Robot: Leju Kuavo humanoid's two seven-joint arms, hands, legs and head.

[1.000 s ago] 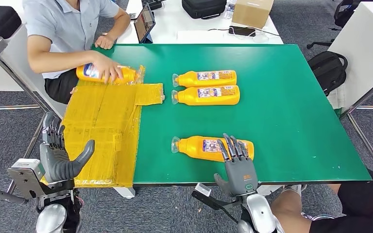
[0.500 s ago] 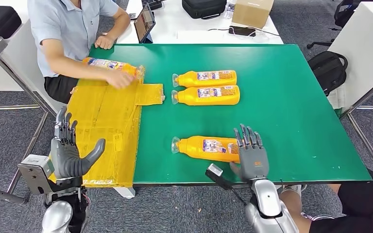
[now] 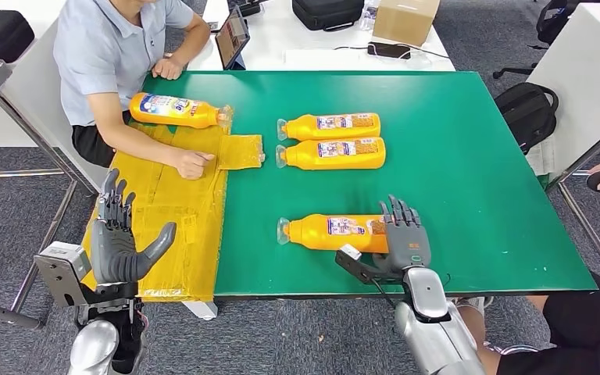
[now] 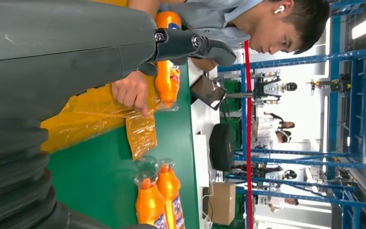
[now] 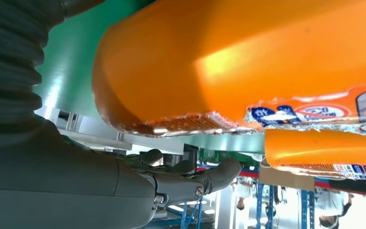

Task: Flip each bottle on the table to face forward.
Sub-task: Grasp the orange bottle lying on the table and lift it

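Resting over the base of the nearest bottle (image 3: 334,232), the right hand (image 3: 405,244) is open. The left hand (image 3: 117,242) hovers spread wide, holding nothing, off the green table (image 3: 469,172).

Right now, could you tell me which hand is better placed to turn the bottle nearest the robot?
The right hand: it is already at the base end of the nearest bottle. The left hand hovers open off the table's edge beside the yellow sheet, far from that bottle.

Four orange bottles lie on the desk (image 3: 469,172). One bottle (image 3: 336,232) is at the right hand (image 3: 404,244). Two bottles (image 3: 330,126) (image 3: 333,153) lie beyond it, one bottle (image 3: 176,110) beyond the left hand (image 3: 117,238).
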